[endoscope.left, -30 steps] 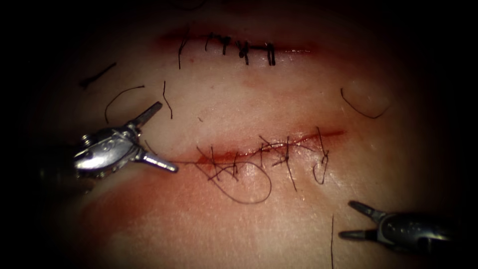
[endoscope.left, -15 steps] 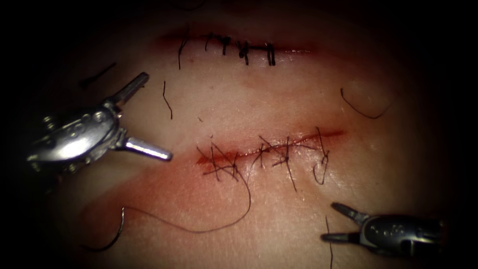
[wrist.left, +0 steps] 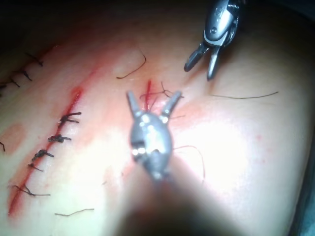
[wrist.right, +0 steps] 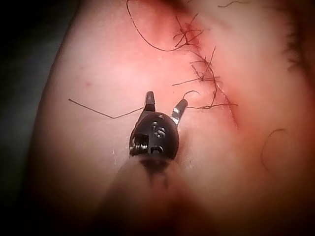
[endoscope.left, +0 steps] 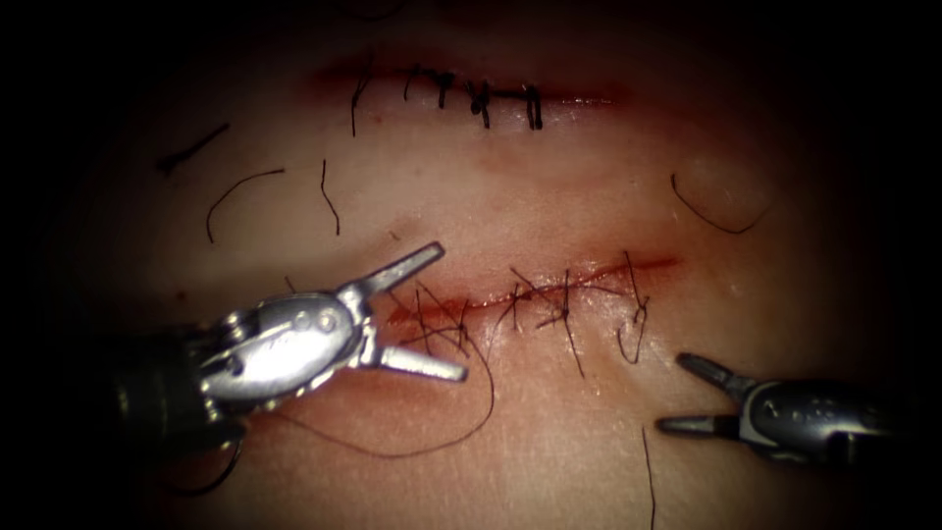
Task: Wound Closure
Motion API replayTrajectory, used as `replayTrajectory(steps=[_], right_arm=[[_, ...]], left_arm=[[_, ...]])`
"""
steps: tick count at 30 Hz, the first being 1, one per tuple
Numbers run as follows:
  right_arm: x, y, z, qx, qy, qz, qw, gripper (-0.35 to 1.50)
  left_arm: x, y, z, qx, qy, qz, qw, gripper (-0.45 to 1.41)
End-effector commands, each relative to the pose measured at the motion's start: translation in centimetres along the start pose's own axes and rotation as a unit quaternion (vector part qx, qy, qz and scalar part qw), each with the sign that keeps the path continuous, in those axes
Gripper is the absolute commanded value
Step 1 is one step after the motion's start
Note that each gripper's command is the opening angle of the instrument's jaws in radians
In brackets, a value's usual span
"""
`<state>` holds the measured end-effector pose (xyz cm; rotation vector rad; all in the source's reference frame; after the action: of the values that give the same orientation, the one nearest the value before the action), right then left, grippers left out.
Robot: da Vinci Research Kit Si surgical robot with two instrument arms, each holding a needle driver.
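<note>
The left tool (endoscope.left: pixel 417 314) covers the left end of the cut (endoscope.left: pixel 549 290). The needle (endoscope.left: pixel 211 481) lies half hidden in shadow behind the tool's body.

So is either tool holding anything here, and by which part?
Nothing is held: left tool and right tool both have open, empty jaws. The needle lies loose on the tissue.

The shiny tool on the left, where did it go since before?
The left tool swung right to the left end of the cut, jaws open, holding nothing. The right tool barely shifted, open and empty. The needle and thread stayed lying below the cut.
</note>
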<state>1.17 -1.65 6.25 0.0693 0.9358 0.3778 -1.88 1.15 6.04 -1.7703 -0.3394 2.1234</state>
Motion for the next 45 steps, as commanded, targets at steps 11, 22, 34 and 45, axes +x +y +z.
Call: replayTrajectory(steps=[11,22,34,45], right_arm=[[0.38,0.26,0.02,0.085,0.055,-0.066,0.993,1.28],[0.49,0.37,0.01,0.089,0.049,-0.08,0.992,1.28],[0.5,0.39,0.11,0.092,0.039,-0.086,0.991,1.28],[0.5,0.39,0.11,0.092,0.039,-0.086,0.991,1.28]], left_arm=[[-0.2,-0.12,0.04,-0.09,-0.029,0.024,0.995,0.71],[-0.23,-0.15,-0.02,-0.077,-0.05,0.027,0.995,0.71],[-0.31,-0.17,-0.08,-0.064,-0.059,0.031,0.996,0.71],[-0.31,-0.17,-0.08,-0.064,-0.059,0.031,0.996,0.71]])
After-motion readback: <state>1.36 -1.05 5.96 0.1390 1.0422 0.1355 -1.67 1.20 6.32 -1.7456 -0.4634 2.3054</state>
